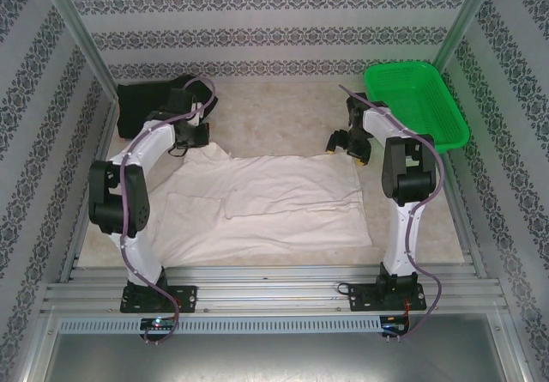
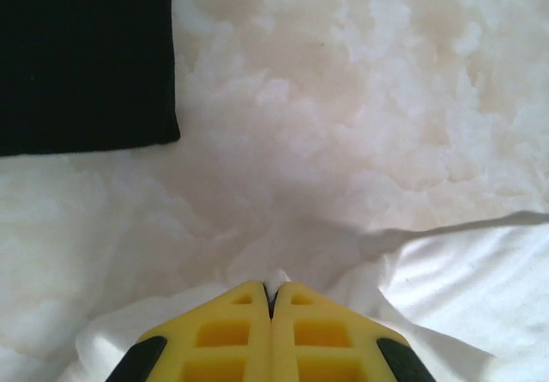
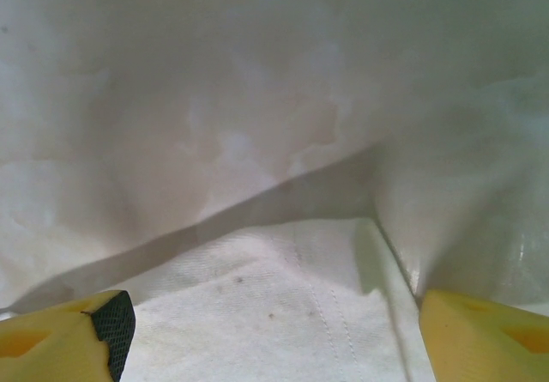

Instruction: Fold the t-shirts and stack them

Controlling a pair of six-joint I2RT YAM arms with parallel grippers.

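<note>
Left gripper (image 2: 273, 291): clamped shut on far-left edge of cream t-shirt (image 1: 274, 206). Right gripper (image 3: 274, 313): spread wide above far-right corner. Black t-shirt (image 1: 137, 107): far left, folded.

Pale marbled table (image 1: 283, 116). Across its near middle, the cream t-shirt (image 1: 274, 206) lies spread flat, lightly creased. In the far left corner, the black t-shirt (image 1: 141, 103), folded. Far right, the green basket (image 1: 429, 112), well apart from both.
</note>
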